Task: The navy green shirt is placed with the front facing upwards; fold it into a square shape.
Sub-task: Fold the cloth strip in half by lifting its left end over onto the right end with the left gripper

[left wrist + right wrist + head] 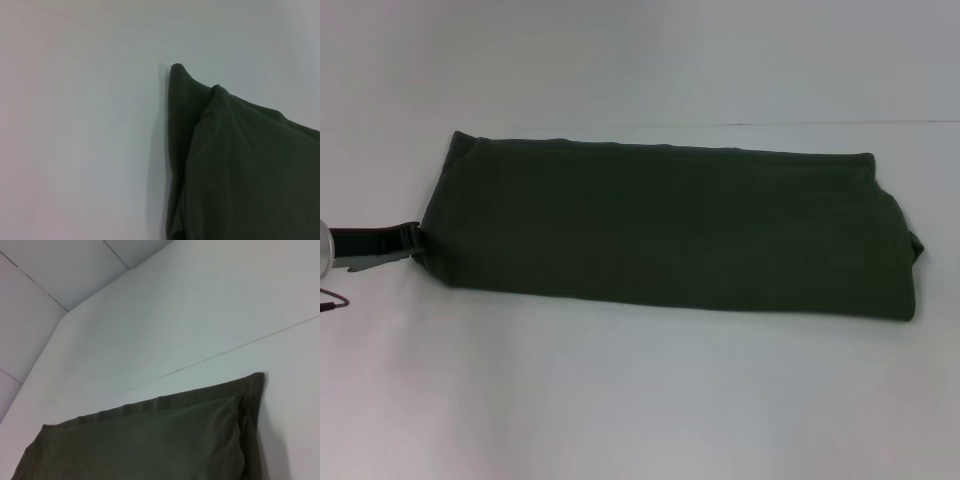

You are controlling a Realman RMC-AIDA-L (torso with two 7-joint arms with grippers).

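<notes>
- The near part of the white bench point(640, 400) carries nothing; the navy green shirt point(670, 235) lies beyond it, across the middle, as a long band running left to right.
- The band is already folded lengthwise: no sleeves, collar or lettering show in the head view, only plain dark cloth with a hem along the far edge.
- At the left end the left tool point(382, 248) sits low at bench level, its tip touching or just beside the shirt's near left corner. It is closing on the cloth.
- The left wrist view shows that end stacked in two or more layers, with one corner poking up in a soft peak.
- The right tool is out of sight in the head view, so its state is unknown. Its wrist camera looks across the shirt's hemmed edge and corner toward the far bench.
- My judgement: the cloth is light, limp and not slippery, and the layers will slide apart if only the top one is pinched.
- A sound hold would be both corners of one short end, through all layers, to carry it over toward the other end.
</notes>
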